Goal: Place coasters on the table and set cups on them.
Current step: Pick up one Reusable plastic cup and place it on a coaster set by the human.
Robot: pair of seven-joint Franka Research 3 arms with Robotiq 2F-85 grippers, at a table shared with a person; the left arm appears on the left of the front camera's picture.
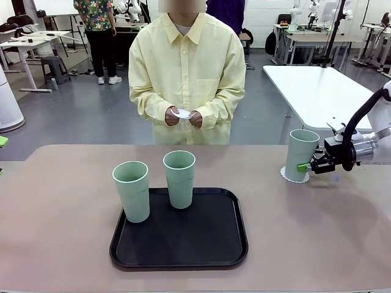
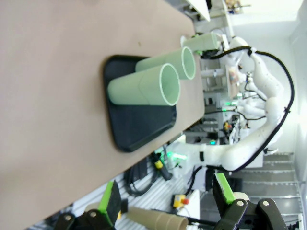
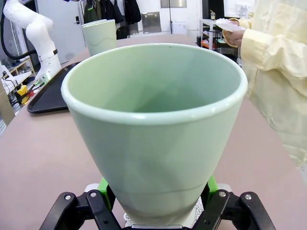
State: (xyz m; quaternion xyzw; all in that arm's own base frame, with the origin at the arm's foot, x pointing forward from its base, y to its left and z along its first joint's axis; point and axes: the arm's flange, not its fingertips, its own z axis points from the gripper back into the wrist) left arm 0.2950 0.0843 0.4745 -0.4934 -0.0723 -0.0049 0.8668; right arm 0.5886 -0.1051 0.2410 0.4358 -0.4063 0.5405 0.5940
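Mint cup (image 1: 302, 149) on coaster (image 1: 285, 176), right gripper (image 1: 304, 166) clamped round it (left gripper (image 2: 167, 190) spread apart).

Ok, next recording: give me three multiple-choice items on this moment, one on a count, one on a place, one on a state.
1. How many cups stand on the black tray? A one; B two; C three.
2. Where does the cup in the right pincer stand? A on the tray; B on a coaster; C on the bare table.
3. How is the left pincer? A open and empty; B shut on a cup; C shut on a coaster.

Key: 1 B, two stand on the tray's far half. 2 B, a lacy white edge shows under its base. 3 A, its fingers stand apart with nothing between them.
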